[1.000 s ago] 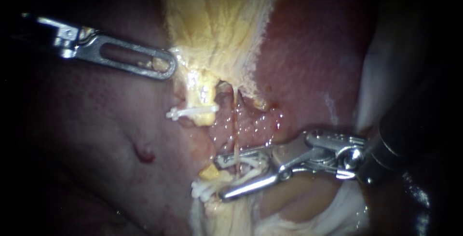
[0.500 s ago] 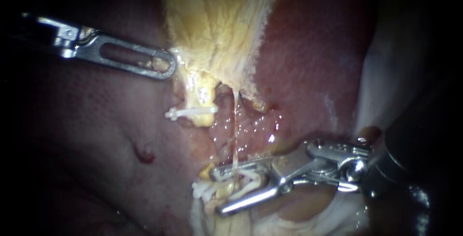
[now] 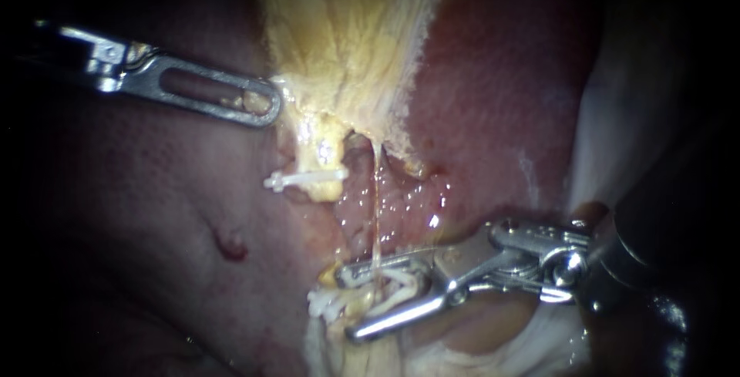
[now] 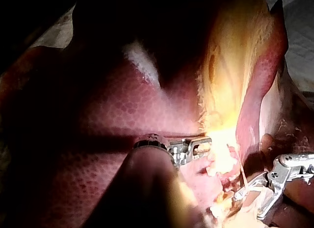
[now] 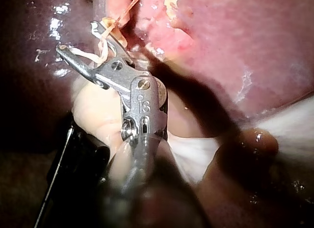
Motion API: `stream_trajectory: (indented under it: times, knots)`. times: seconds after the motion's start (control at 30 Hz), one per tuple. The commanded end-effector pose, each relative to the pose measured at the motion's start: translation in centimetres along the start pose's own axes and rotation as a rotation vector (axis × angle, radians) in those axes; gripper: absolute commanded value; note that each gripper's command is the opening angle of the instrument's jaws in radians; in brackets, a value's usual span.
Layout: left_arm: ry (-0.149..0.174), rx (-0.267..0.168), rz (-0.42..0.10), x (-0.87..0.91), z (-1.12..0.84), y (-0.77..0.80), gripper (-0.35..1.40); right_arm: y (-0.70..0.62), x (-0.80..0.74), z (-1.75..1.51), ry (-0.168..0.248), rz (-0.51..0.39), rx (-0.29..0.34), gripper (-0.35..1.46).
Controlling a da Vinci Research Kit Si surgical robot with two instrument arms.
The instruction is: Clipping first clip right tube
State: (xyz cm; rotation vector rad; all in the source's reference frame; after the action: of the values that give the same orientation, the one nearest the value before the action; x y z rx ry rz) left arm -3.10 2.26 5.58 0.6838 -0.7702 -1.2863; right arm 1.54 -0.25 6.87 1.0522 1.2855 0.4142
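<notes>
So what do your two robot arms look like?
Both are shiny silver metal on dark shafts. My left instrument ends in a flat, rounded tip with a long slot. My right instrument has two thin jaws and small round pins.

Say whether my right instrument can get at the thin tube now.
Probably yes: the right instrument holds a white clip in its jaws, which stand either side of the thin tube; nothing blocks them.
</notes>
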Motion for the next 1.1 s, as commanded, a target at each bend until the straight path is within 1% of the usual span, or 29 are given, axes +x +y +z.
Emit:
stream_trajectory:
  times: [0.03, 0.27, 0.43, 0.53, 0.6, 0.67, 0.7, 0.87, 0.97, 1.1]
  knots:
    - [0.0, 0.0, 0.0, 0.0, 0.0, 0.0, -0.35, 0.02, -0.01, -0.02, 0.0, 0.0, -0.001, 0.42]
    - [0.0, 0.0, 0.0, 0.0, 0.0, 0.01, -0.35, 0.13, -0.05, -0.13, 0.011, 0.0, -0.025, 0.31]
    - [0.0, 0.0, 0.0, 0.0, 0.0, 0.01, -0.35, 0.15, -0.05, -0.15, 0.016, 0.0, -0.034, 0.21]
    - [0.0, 0.0, 0.0, 0.0, 0.0, 0.01, -0.35, 0.13, -0.05, -0.15, 0.015, 0.0, -0.033, 0.04]
    - [0.0, 0.0, 0.0, 0.0, 0.0, 0.01, -0.35, 0.13, -0.06, -0.16, 0.015, 0.0, -0.032, -0.14]
    - [0.0, 0.0, 0.0, 0.0, 0.0, 0.01, -0.35, 0.13, -0.06, -0.16, 0.015, 0.0, -0.032, -0.24]
    - [0.0, 0.0, 0.0, 0.0, 0.0, 0.01, -0.35, 0.13, -0.06, -0.17, 0.015, 0.0, -0.032, -0.34]
    - [-0.002, -0.002, 0.0, 0.0, 0.0, 0.01, -0.35, 0.13, -0.07, -0.18, 0.015, 0.0, -0.032, -0.35]
    - [-0.002, -0.002, 0.0, 0.0, 0.0, 0.01, -0.35, 0.12, -0.07, -0.19, 0.015, 0.036, -0.031, -0.35]
    - [-0.002, -0.002, 0.0, 0.0, -0.01, 0.01, -0.35, 0.12, -0.07, -0.19, 0.015, 0.036, -0.031, -0.35]
